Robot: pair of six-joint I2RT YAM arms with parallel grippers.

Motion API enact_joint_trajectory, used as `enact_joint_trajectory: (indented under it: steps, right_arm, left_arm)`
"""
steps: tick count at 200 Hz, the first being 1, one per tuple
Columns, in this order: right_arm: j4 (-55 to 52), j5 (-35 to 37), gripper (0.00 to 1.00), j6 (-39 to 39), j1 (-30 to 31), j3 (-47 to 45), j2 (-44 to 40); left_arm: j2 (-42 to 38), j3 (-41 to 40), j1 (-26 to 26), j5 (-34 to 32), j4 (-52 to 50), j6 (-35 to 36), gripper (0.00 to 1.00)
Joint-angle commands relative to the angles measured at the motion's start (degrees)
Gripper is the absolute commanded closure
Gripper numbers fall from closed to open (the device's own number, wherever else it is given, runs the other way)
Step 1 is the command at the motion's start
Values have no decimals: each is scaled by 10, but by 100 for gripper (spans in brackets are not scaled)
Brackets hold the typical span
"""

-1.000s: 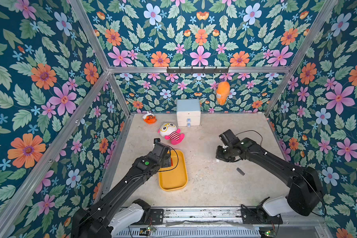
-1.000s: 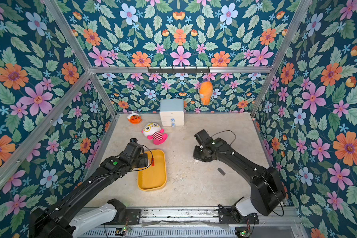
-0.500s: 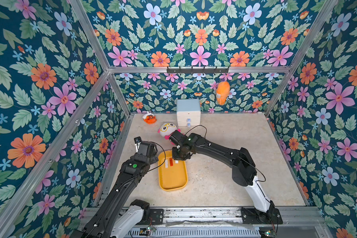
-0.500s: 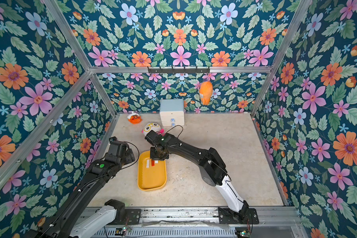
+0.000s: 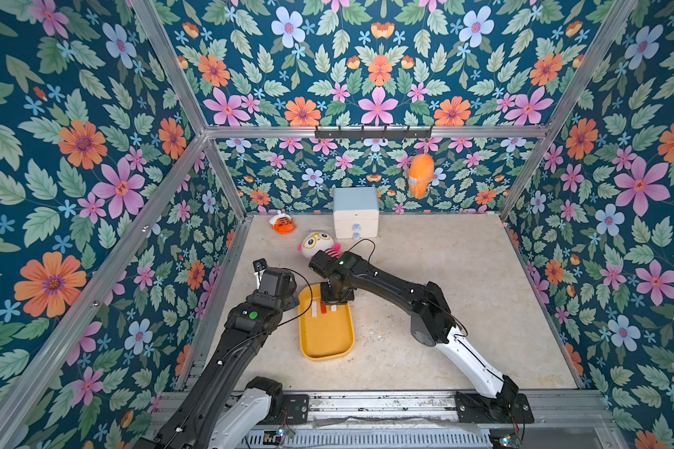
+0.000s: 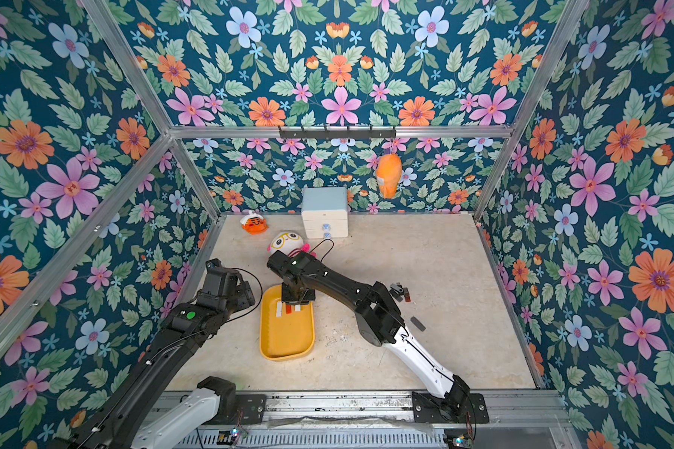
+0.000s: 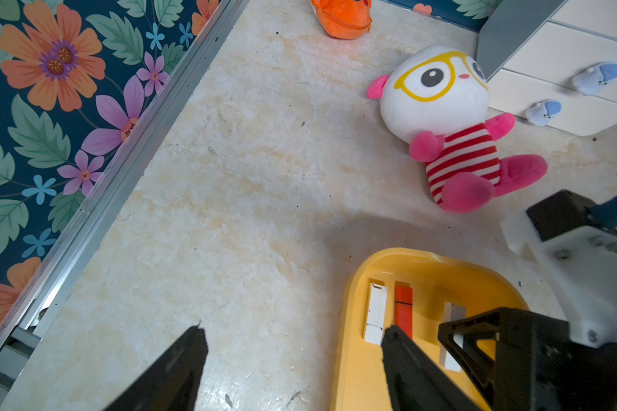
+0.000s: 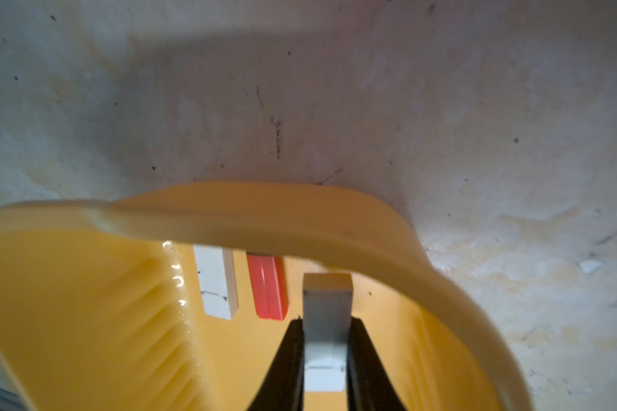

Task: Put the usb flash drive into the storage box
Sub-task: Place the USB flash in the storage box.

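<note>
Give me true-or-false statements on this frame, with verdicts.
1. The right end effector is shut on a pale flash drive inside the storage box. True.
2. A red drive and a white drive lie side by side in the box. True.
3. The left end effector grips the red drive. False: it is open and empty, beside the box.
4. The plush doll lies in the box. False: it lies on the table by the drawer chest.

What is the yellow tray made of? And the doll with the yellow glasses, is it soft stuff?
The shallow yellow tray looks like smooth, slightly glossy moulded plastic: light glints off its ribbed inner wall in the right wrist view. The white-headed doll with yellow glasses looks like soft stuffed plush: fuzzy pink limbs, rounded shape.
</note>
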Motion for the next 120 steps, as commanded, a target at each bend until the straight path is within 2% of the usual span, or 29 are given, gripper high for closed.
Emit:
enact_joint_trajectory:
  steps: [1, 51, 82, 120]
  right_arm:
    - [-10, 3, 91, -3, 0, 12, 15]
    - [-6, -1, 86, 4, 0, 25, 35]
    - [-10, -1, 65, 7, 1, 22, 28]
    - [-10, 5, 60, 5, 0, 10, -20]
  left_arm:
    - [2, 0, 1, 4, 8, 4, 18]
    - [3, -2, 1, 10, 10, 6, 17]
    - [1, -2, 1, 13, 12, 8, 17]
    - [-3, -3, 0, 11, 12, 7, 17]
